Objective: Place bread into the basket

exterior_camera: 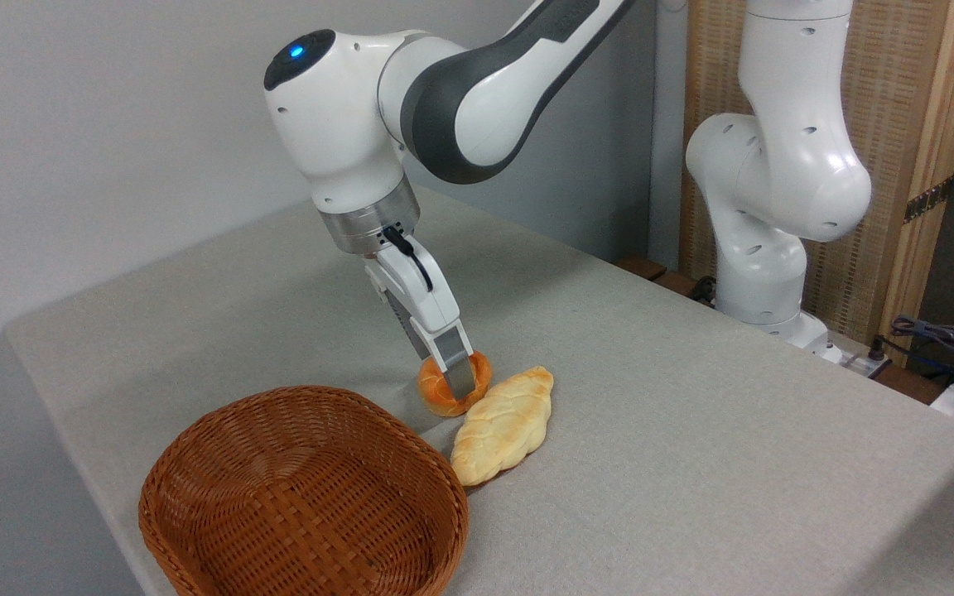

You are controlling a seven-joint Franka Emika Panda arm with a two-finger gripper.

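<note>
A grey cloth-covered table (692,430) was seen carrying everything, with the white arm (477,91) bent down over its middle. The basket (195,463), wide, shallow and woven of reddish-brown wicker with a rounded rim, was set below and to the left of the gripper (459,372), near it but apart from it, and nothing could be made out inside. A pale yellow braided loaf (503,426) was laid just below and to the right of the gripper, its lower end close to the basket's rim. The bread (442,396), a small round orange-brown bun with a glossy surface, was found directly under the gripper, resting on the table and touching or nearly touching the loaf's upper left side. The gripper was tilted and lowered onto the bread; one grey finger (458,370) was seen pressed across the bun's front, while the other was hidden behind it. The fingers appeared closed on the bread, though the far contact could not be confirmed.
</note>
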